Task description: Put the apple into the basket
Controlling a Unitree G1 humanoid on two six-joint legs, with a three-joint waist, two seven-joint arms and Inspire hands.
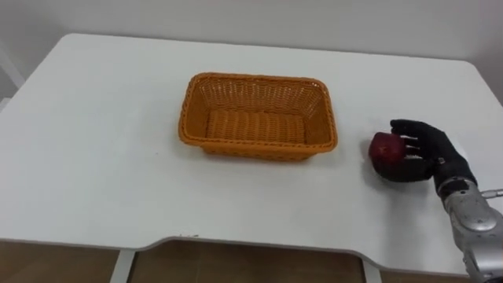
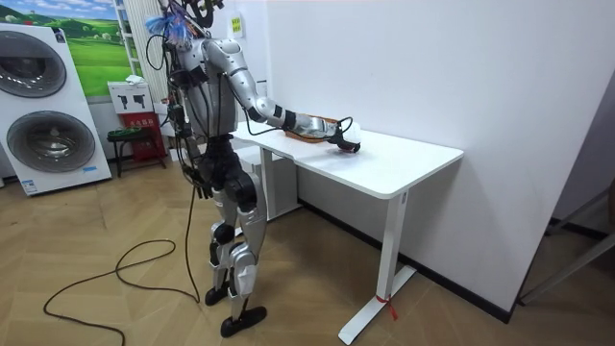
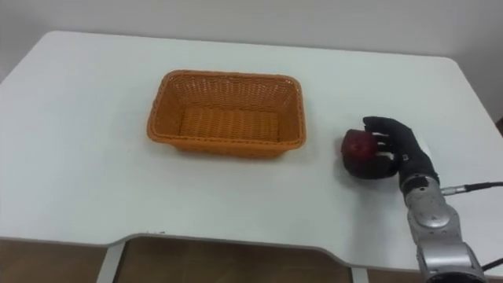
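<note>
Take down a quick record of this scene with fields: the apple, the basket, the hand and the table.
apple: red, on the table right of the basket, apart from it
basket: orange wicker, empty, mid-table
right hand: fingers curled round the apple
table: white
task state: apple not yet in the basket

Apple [image 1: 384, 147] half-hidden on its right by the right hand [image 1: 431, 154] curled round it; table [image 1: 94, 173] cut off at both side edges.
</note>
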